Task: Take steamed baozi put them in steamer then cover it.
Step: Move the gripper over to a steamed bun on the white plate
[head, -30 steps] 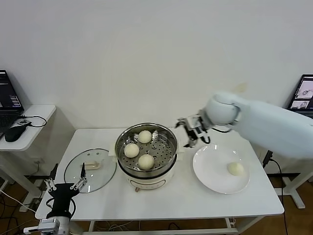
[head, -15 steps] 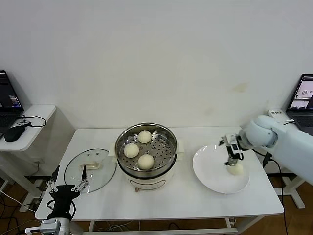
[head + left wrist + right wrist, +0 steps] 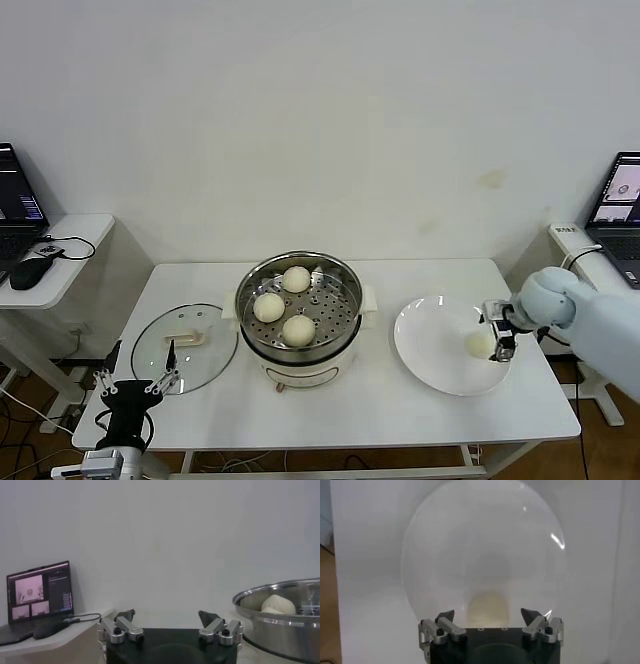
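Note:
The steamer (image 3: 345, 340) stands mid-table, its pot uncovered, with three steamed baozi (image 3: 299, 329) on the perforated tray. One more baozi (image 3: 480, 344) lies on the white plate (image 3: 430, 345) to the right. My right gripper (image 3: 497, 335) is low at that bun's right side and open. In the right wrist view the bun (image 3: 488, 607) sits between the spread fingertips of the right gripper (image 3: 488, 615), ungripped. The cover (image 3: 185, 345) lies flat left of the steamer. My left gripper (image 3: 135, 385) waits open by the table's front left edge, empty (image 3: 167, 616).
A side desk on the left carries a laptop (image 3: 37, 592) and a mouse (image 3: 30, 268). Another laptop (image 3: 620, 195) stands at the far right. The steamer's rim (image 3: 280, 615) shows close by in the left wrist view. The table front (image 3: 400, 405) is bare.
My right gripper has swung from beside the steamer's right rim across to the plate and dropped to the bun's right side. The left arm has barely moved.

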